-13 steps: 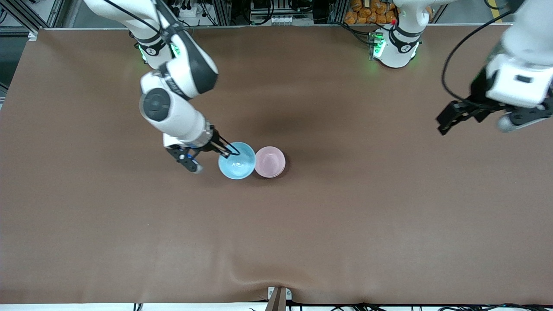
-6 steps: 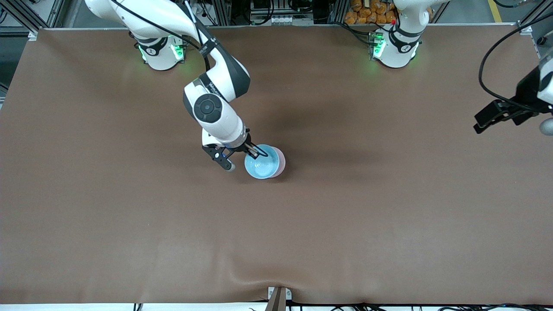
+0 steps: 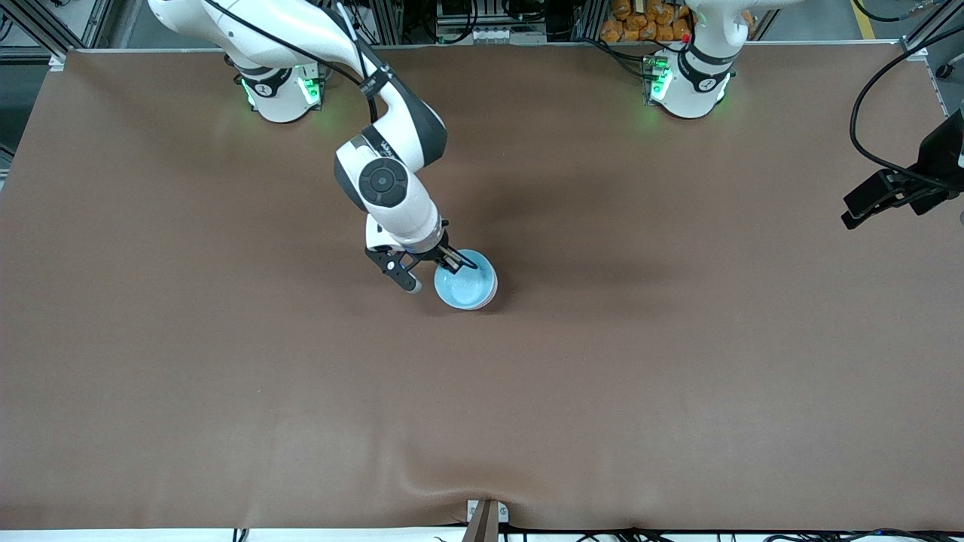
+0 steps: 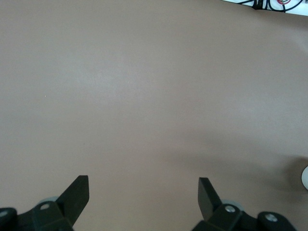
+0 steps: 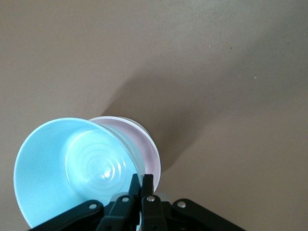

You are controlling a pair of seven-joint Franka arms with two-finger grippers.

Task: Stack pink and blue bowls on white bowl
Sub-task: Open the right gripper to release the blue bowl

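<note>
My right gripper (image 3: pixel 461 263) is shut on the rim of the light blue bowl (image 3: pixel 465 287), at the side toward the right arm's end of the table. It holds the bowl tilted, right over the pale pink bowl (image 3: pixel 492 293), of which only a thin edge shows. In the right wrist view the fingers (image 5: pixel 141 177) pinch the blue bowl's (image 5: pixel 72 168) wall, and the pink bowl's (image 5: pixel 150 150) rim shows beneath it. I cannot make out the white bowl; a pale edge (image 5: pixel 137 126) shows under the pink one. My left gripper (image 3: pixel 855 218) waits open over bare table (image 4: pixel 143 185).
The brown table mat (image 3: pixel 226 361) lies around the bowls on all sides. A metal bracket (image 3: pixel 486 519) sits at the table's edge nearest the front camera. The arms' bases (image 3: pixel 689 83) stand along the edge farthest from it.
My right gripper carried the blue bowl from beside the pink bowl to right over it, so the pink bowl is now almost covered. The left arm drew back toward its end of the table.
</note>
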